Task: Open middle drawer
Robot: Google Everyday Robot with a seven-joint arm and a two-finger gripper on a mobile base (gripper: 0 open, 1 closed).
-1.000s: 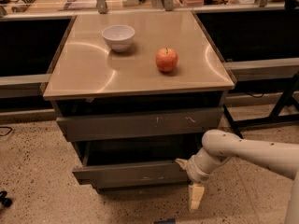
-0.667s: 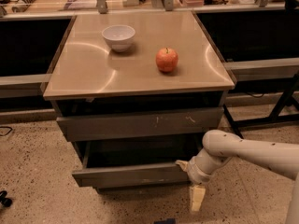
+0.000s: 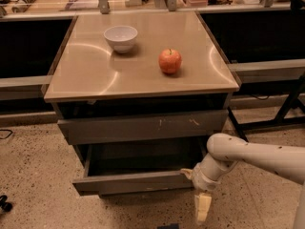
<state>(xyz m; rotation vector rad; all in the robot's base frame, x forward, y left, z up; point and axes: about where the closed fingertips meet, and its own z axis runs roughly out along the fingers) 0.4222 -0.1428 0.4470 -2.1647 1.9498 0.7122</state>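
The middle drawer [image 3: 136, 182] is a plain dark grey handleless front with a faint pale scuff along its lower edge. It stands pulled out from the cabinet, and its dark inside shows behind the front. My gripper [image 3: 202, 208] hangs at the right end of this front, pointing down toward the floor. The white arm [image 3: 252, 155] comes in from the right. Above the drawer is a grey front with pale scratch marks [image 3: 143, 126].
A white bowl [image 3: 120, 37] and a red apple [image 3: 170, 61] sit on the tan cabinet top [image 3: 95, 75]. Dark shelving stands left and right, with a metal frame leg [image 3: 288, 106] at the right. The floor [image 3: 38, 185] is speckled.
The drawer front and my gripper have shifted slightly toward the camera and downward. The bowl and apple have not moved.
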